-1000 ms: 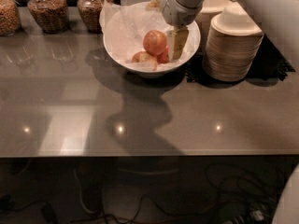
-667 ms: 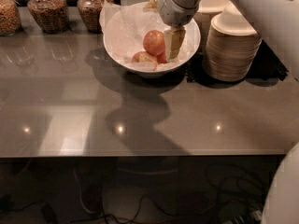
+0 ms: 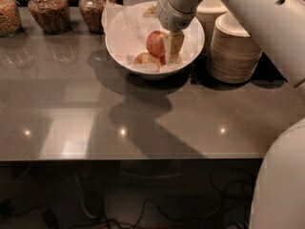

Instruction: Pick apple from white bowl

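Observation:
The orange-red apple [image 3: 153,42] sits high in the white bowl [image 3: 116,44], which is lined with crinkled paper and stands at the back of the grey table. My gripper [image 3: 164,49] reaches down into the bowl from above. One beige finger [image 3: 174,46] is at the apple's right side, and the other finger is hidden behind the apple. The gripper is not shut on the apple. A paler apple [image 3: 145,58] lies lower in the bowl, just left of and below the orange-red one.
A tall stack of beige disposable bowls [image 3: 233,51] stands right of the white bowl. Several glass jars of grain [image 3: 47,11] line the back left. The table's front edge [image 3: 143,157] runs across the lower middle. My white arm [image 3: 281,37] fills the right side.
The gripper has shifted slightly left inside the bowl. The arm has swung further into view on the right.

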Controlling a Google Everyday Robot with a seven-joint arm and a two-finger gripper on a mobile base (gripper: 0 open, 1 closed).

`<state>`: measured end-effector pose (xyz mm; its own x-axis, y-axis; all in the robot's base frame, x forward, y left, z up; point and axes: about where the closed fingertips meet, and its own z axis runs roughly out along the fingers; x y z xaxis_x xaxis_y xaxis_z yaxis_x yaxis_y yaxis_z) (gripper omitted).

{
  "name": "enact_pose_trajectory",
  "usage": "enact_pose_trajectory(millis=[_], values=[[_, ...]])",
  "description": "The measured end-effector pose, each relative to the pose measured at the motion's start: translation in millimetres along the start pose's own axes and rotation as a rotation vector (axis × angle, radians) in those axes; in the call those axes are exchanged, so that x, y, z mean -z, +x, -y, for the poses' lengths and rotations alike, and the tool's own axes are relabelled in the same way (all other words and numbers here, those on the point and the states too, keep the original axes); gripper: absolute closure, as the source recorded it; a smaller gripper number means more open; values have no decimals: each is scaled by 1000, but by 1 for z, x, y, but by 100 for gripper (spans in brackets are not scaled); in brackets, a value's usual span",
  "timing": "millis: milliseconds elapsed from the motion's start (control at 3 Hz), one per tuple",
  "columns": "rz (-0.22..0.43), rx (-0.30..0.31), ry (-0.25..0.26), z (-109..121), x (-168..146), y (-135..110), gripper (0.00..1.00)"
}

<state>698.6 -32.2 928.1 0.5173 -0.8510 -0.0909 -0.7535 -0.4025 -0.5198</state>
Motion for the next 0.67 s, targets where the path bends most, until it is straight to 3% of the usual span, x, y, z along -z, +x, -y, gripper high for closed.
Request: enact_pose_trajectory(millis=[667], values=[[10,-16,-33,-7,-17,6,15]])
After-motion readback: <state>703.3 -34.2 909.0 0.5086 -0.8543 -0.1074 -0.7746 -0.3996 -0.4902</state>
